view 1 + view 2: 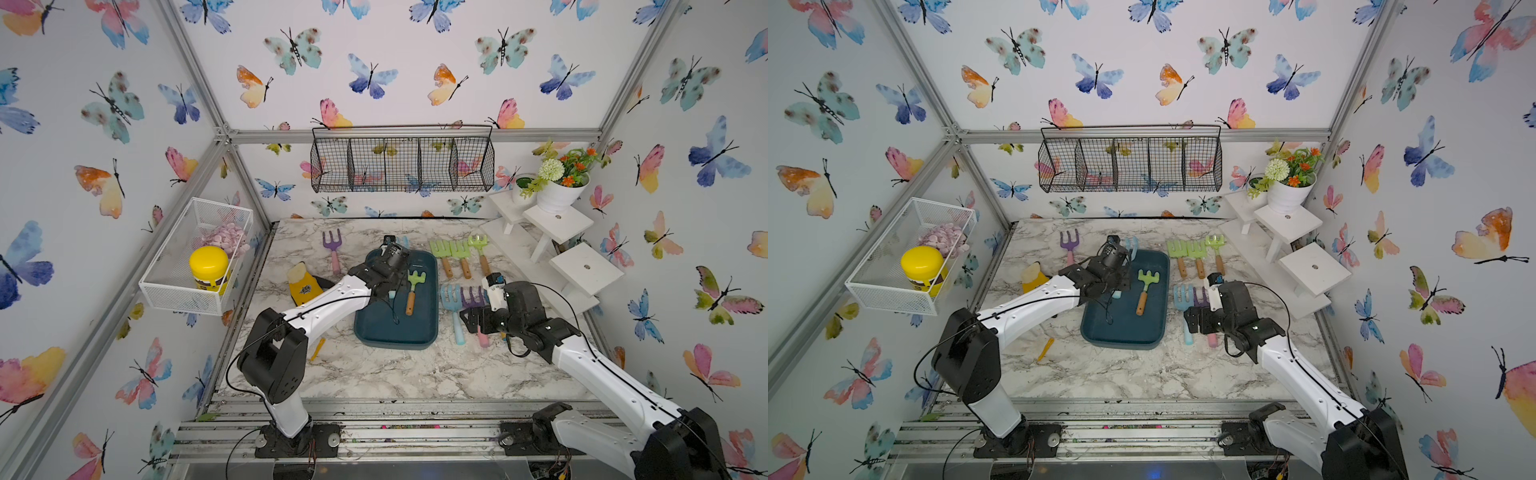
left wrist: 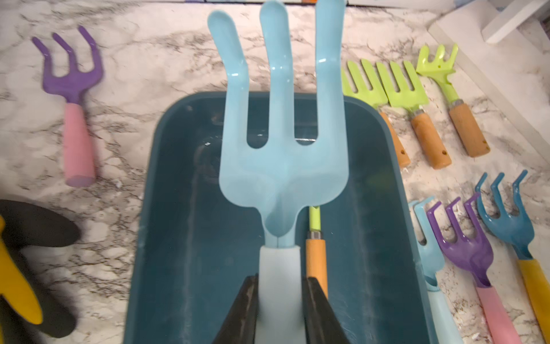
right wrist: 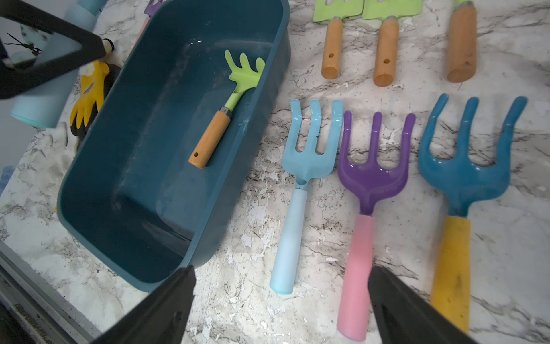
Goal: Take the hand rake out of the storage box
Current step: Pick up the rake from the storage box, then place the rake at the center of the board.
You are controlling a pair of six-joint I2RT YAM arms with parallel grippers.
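The left gripper is clamped on the pale handle of the light blue hand rake, one finger on each side. The rake hangs over the storage box and looks to be clear of its floor. Its long axis runs along the box's long side, with the handle at the gripper and the three tines pointing away toward the back wall, past the far rim. So the task's thing lies straight ahead of the gripper, in its grip, mostly within the box's outline.

Below it on the box floor lies a green rake with a wooden handle, roughly parallel and just beside the blue handle (also a rake in the box, but nothing touches it).

The right gripper is spread wide and empty. It hovers off the box's right long side, above a purple-headed tool and its neighbours on the counter. The left arm already has the rake and is the one to finish.

As I judge it, what remains is a sideways carry over a long rim and a set-down. There is bare marble on the left arm's side, short of the yellow glove. The handle end must clear the rim and the green rake.
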